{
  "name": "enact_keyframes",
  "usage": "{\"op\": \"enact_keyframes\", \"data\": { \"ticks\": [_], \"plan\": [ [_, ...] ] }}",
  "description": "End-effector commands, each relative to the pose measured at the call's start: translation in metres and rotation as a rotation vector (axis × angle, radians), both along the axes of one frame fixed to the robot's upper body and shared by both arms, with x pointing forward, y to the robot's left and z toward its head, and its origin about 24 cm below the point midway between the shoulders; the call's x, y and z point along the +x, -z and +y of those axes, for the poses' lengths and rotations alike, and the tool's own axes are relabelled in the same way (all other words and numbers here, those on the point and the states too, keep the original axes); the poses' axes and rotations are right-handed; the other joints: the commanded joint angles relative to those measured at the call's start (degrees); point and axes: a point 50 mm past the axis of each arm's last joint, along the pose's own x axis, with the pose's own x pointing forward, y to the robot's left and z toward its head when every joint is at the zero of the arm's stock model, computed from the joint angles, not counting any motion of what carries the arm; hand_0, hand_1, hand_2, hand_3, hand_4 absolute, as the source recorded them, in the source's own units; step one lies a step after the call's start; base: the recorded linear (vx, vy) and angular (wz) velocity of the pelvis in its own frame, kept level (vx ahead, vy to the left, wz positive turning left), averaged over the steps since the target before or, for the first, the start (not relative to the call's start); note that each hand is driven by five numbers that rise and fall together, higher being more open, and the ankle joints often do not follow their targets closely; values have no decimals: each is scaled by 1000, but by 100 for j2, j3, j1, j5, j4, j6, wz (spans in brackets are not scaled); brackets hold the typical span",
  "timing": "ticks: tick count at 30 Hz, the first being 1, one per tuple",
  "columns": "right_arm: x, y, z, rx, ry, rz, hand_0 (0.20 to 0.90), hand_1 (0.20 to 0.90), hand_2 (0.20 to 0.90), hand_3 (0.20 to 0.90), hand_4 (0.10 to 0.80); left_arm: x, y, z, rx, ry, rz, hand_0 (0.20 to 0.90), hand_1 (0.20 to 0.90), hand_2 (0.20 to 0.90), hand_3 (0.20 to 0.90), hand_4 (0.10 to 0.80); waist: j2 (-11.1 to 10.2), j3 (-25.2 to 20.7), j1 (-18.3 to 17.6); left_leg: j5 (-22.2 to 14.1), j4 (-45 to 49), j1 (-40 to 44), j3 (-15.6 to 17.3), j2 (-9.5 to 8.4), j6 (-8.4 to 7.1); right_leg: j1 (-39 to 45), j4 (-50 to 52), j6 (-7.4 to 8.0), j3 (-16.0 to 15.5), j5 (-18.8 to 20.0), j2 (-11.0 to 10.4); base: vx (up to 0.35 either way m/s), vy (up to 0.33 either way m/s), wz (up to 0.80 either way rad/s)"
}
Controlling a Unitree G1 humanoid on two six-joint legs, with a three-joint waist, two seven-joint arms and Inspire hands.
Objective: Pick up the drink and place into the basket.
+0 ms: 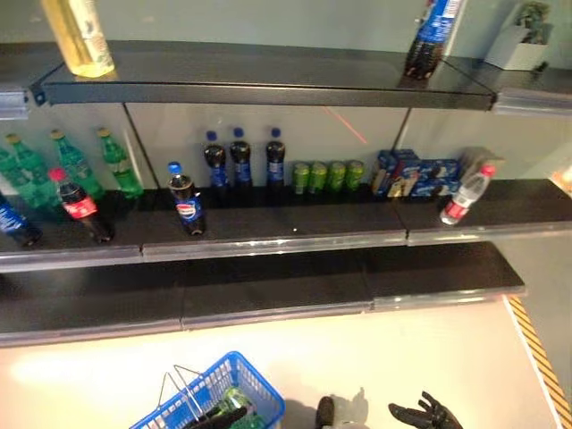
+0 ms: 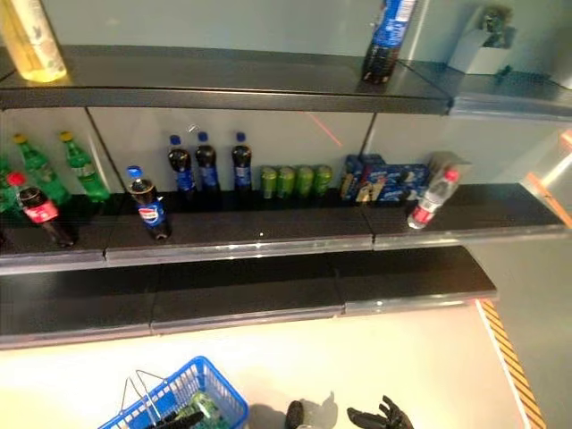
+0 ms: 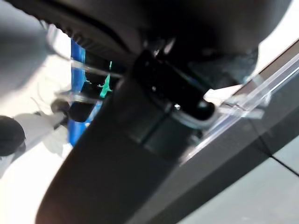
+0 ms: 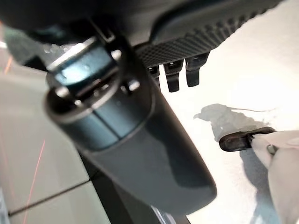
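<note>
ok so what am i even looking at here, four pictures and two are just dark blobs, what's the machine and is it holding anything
This is a humanoid robot standing in front of shop shelves. The two wide pictures come from a pair of cameras on its head, looking down and forward. The two dark pictures come from cameras on its wrists, so close that the robot's own hand fills most of each one.

On the middle shelf stand green bottles, dark cola bottles, a row of green cans, blue boxes and a clear water bottle. At the bottom sits a blue basket, and something green already lies inside.

The right robot hand hangs at the bottom edge, fingers spread, holding nothing. The left robot hand is by the basket, but I cannot tell whether it grips anything.
</note>
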Motion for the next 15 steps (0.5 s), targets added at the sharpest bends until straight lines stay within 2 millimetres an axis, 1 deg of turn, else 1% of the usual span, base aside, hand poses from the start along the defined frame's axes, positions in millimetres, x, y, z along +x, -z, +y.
{"op": "enact_keyframes", "data": {
  "ticks": [1,3,5,9,12,15],
  "plan": [
    [3,-3,-12,-7,3,17,900,900,900,900,800,55,-21,20,57,1,-293,300,300,300,200,100,218,6,23,699,-390,-805,-28,-430,112,1067,107,698,-46,-942,-282,40,33,10],
    [1,-1,-9,19,10,17,900,900,900,900,800,51,-18,19,68,20,-262,300,300,300,200,100,206,8,43,702,-390,-798,28,-440,97,1123,126,728,-245,-942,-349,37,38,13],
    [0,0,-7,35,0,14,900,900,900,900,800,50,-18,20,70,30,-253,300,300,300,200,100,200,4,61,675,-390,-795,15,-474,95,1159,133,748,-363,-950,-399,41,47,10],
    [0,0,-6,49,0,11,900,900,900,900,800,50,-20,23,65,41,-256,300,300,300,200,100,202,2,97,643,-390,-778,-29,-528,122,1174,165,781,-436,-959,-453,43,45,18],
    [1,1,-3,68,-13,14,900,900,900,900,800,51,-20,23,63,40,-262,300,300,300,200,100,198,30,127,619,-390,-739,-20,-535,130,1217,192,798,-524,-985,-488,43,24,-1],
    [1,2,1,92,-30,23,900,900,900,900,800,51,-20,23,64,40,-262,300,300,300,200,100,183,26,158,627,-390,-726,-32,-527,131,1224,222,788,-542,-1011,-484,42,0,1]
  ]
}}
